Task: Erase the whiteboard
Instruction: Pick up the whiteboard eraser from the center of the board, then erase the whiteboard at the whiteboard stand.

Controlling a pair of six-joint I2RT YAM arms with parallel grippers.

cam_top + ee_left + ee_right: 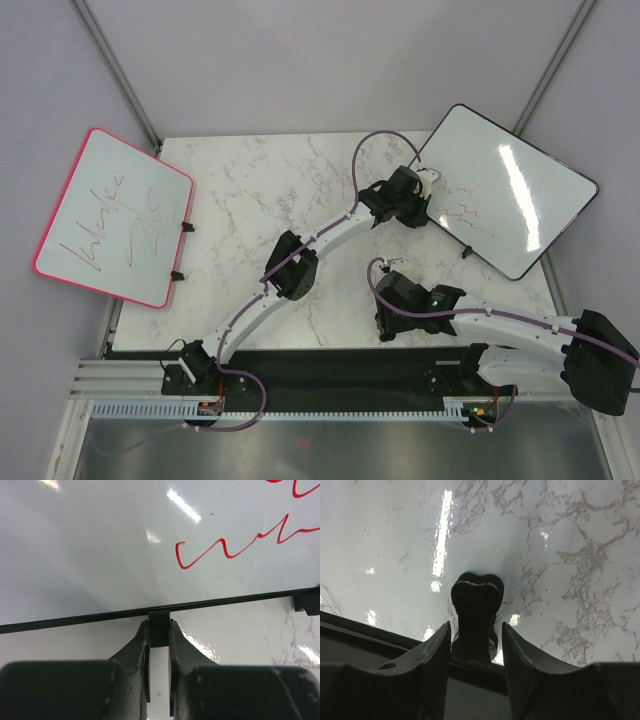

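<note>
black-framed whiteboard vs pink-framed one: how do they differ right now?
Frame: the black-framed whiteboard has a thin black rim; the pink-framed whiteboard a bright pink one.
Writing: black-framed is mostly clean, red marks only near the gripped edge; pink-framed has large scribbles across it.
Contact: the left gripper pinches a tab on the black-framed board's edge; no gripper is near the pink-framed.
Both are white, rounded-cornered, askew.
</note>
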